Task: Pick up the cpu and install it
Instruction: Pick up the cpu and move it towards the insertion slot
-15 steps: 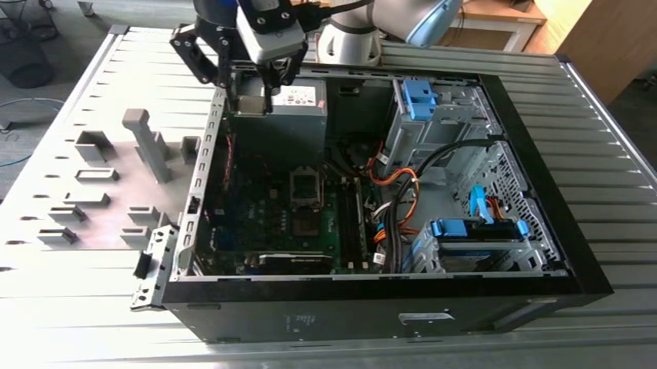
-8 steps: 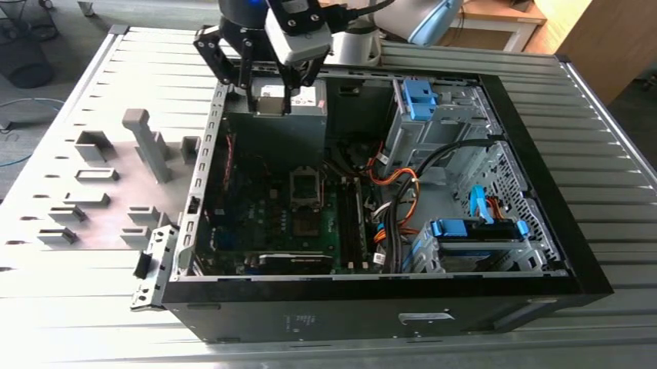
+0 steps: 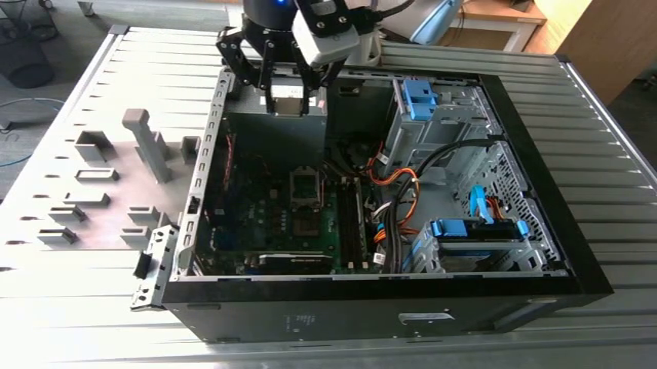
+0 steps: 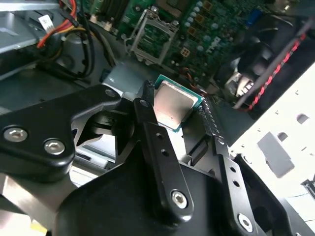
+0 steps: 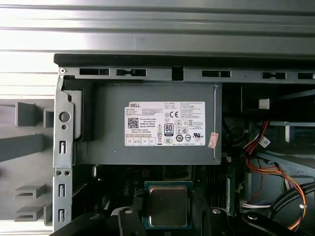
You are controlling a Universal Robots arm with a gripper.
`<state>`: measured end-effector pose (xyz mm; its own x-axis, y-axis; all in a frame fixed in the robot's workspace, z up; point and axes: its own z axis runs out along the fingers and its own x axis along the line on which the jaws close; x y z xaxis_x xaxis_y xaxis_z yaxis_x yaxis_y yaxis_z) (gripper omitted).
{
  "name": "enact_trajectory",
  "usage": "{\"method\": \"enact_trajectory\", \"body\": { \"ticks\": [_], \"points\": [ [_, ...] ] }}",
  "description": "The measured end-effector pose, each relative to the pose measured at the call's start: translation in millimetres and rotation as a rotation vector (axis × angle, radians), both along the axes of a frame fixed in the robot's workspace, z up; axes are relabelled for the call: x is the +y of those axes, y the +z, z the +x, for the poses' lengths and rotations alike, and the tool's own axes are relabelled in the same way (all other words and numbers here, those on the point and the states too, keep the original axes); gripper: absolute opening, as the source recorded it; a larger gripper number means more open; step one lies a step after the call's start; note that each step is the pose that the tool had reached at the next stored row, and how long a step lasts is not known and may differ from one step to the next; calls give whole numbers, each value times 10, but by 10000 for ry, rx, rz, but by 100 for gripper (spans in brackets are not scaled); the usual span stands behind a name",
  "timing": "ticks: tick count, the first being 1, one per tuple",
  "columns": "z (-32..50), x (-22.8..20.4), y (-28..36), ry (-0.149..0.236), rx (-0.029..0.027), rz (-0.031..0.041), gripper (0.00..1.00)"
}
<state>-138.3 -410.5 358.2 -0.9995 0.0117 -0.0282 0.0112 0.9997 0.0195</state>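
The cpu (image 4: 173,104), a small flat square chip with a silvery top and green edge, is held between my gripper's (image 4: 178,117) two black fingers (image 4: 146,114). The first wrist view shows the cpu (image 5: 167,205) in front of the grey power supply (image 5: 157,123). In the exterior view my gripper (image 3: 288,98) hangs over the far end of the open computer case (image 3: 534,192), shut on the cpu (image 3: 288,94). The dark socket frame (image 3: 307,184) on the motherboard lies below, nearer the camera, and its frame (image 4: 153,35) is also in the second wrist view.
Grey holder blocks (image 3: 103,177) stand on a plate at the exterior view's left. Orange and black cables (image 3: 405,184), blue drive brackets (image 3: 478,227) and a metal drive cage crowd the case's right side. Red wires (image 4: 275,69) run near a fan.
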Motion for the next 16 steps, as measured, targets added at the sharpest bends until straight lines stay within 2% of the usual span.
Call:
{"method": "enact_trajectory", "body": {
  "ticks": [11, 16],
  "points": [
    [297, 0, -2, 1, 2, 0, 47],
    [385, 0, -4, -1, 3, 1, 47]
  ]
}}
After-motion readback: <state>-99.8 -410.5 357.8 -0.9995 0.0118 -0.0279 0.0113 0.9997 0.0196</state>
